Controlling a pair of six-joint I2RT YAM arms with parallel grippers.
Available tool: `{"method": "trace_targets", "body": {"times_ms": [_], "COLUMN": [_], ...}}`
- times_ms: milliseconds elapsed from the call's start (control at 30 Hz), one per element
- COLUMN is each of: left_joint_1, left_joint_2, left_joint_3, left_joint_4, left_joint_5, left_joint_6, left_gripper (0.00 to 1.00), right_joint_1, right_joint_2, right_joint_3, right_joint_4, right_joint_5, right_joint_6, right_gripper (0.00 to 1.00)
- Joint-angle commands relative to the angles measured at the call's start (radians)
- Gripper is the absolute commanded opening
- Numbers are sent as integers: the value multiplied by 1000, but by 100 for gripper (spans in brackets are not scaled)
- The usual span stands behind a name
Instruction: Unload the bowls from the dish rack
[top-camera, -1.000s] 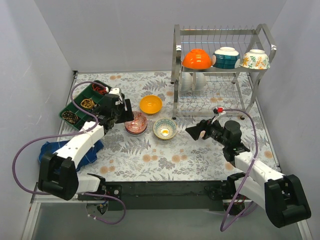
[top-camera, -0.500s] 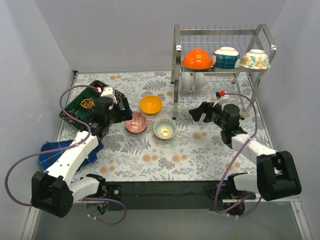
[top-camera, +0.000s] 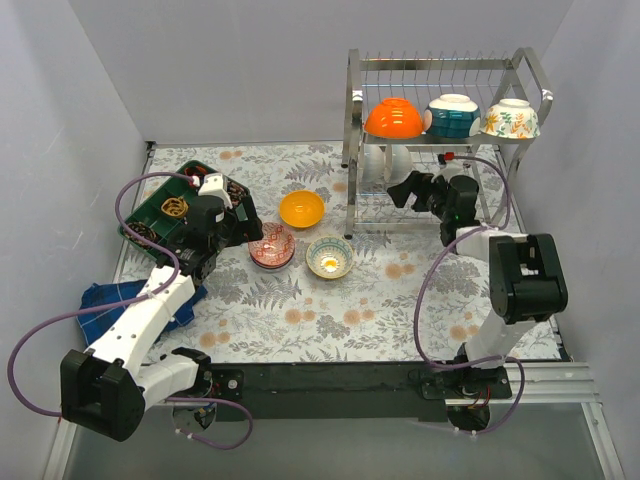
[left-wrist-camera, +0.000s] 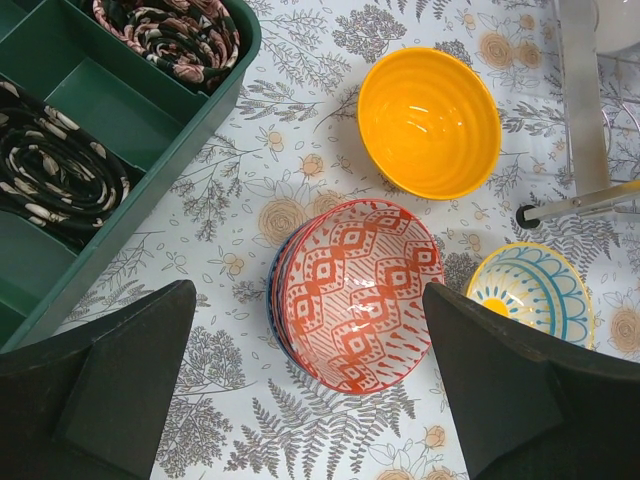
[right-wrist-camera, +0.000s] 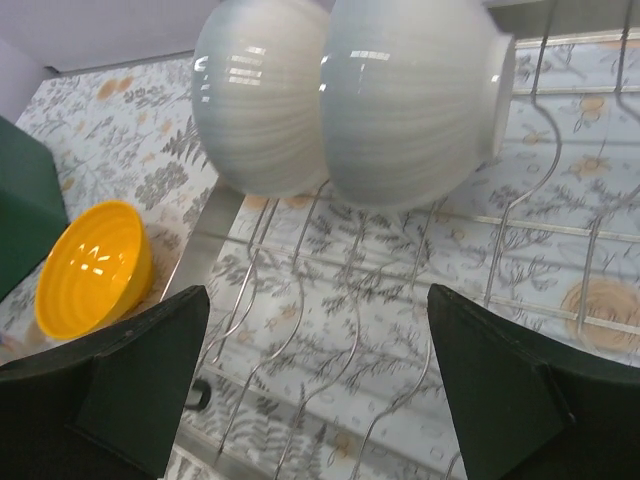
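While left hand (left-wrist-camera: 306, 325), right hand (right-wrist-camera: 318, 305) gape empty, white bowls (right-wrist-camera: 400, 100) stand on edge; stacked bowls (left-wrist-camera: 357, 292) mouth-up

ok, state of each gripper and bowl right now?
left gripper, open, over the red-patterned bowl
right gripper, open, facing the white bowls
orange bowl, upside down, top tier
teal bowl, upside down, top tier
floral bowl, upside down, top tier
white bowls, on edge, lower tier
yellow bowl, upright on table, empty
red-patterned bowl, upright, tops a stack
blue-patterned bowl, upright on table
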Motion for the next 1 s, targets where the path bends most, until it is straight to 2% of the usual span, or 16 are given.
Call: {"method": "trace_targets", "body": {"times_ms": [0,333,600,967], "left_joint_1": [1,1,1,1], "left_joint_2": [-12,6,9,11], "left_joint_3": [-6,-5,-5,-9], "left_joint_4": [6,6,4,7], "left_joint_5": [-2,4,24,30], "left_joint_6": [15,26,37,49], "left_gripper": [98,98,98,98], "right_joint_1": [-18,-38,-43,-41], "right_joint_2": [78,271,319,393], "right_joint_3": [132,323,362,449], "right_joint_4": [91,95,93,95], "right_joint_5": [-26,-44,-13,-75], "right_joint_6": [-74,-154,-203,-209], "right_gripper": [99,99,99,97]}}
